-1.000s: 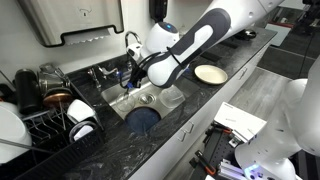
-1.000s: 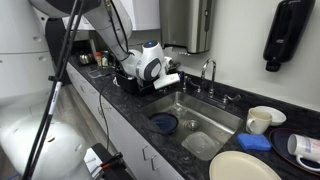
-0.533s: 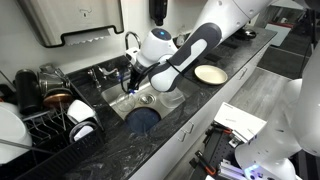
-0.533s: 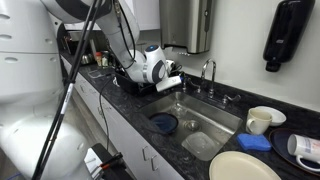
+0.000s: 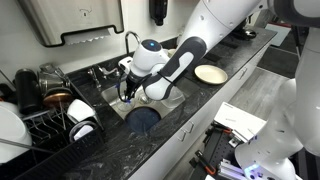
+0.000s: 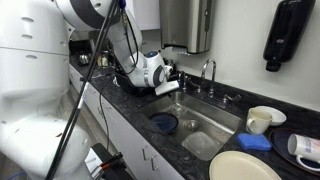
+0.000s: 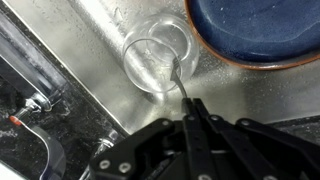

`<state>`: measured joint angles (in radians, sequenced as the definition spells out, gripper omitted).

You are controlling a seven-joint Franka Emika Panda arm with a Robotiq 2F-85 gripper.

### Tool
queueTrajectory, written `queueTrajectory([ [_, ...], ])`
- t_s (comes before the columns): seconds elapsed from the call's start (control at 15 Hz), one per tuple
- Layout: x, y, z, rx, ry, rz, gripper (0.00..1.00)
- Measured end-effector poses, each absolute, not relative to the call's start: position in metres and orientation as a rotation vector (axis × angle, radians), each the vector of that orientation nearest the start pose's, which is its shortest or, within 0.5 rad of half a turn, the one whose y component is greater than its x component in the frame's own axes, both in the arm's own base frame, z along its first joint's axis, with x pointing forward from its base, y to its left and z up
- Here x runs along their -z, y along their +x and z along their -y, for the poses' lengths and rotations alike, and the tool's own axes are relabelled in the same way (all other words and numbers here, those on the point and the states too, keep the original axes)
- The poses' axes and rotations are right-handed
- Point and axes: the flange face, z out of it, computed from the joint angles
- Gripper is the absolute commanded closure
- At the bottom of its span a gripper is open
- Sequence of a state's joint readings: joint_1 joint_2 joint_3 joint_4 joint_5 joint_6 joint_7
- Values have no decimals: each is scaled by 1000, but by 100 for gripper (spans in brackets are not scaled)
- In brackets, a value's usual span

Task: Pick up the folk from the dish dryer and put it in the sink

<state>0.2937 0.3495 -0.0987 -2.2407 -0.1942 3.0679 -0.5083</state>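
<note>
Done lifting the fork [image 7: 180, 84] off the dish dryer [image 5: 38, 126] and holding it pinched in the hand [image 7: 194, 114] over the sink [image 7: 90, 42] beside a glass [image 7: 152, 60]; left only to let go.

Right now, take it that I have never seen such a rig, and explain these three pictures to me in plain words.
The white and black machine is a robot arm, steered by a person. Two pictures come from cameras standing outside it, which look at a kitchen counter from different places. The third comes from a camera on its wrist and looks down past the gripper, its two-fingered hand. The arm hangs over a steel sink. In the sink lie a blue plate and a clear glass. On the counter are a black dish rack and a cream plate. The gripper is shut on a thin metal stem, apparently the fork, which points toward the glass.
</note>
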Motion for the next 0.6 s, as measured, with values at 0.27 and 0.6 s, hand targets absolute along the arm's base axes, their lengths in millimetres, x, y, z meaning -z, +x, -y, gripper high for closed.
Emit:
queueTrajectory([
  [0.27, -246, 573, -135, 718, -2908, 1423, 99],
  [0.6, -242, 578, -138, 715, -2911, 1427, 65],
])
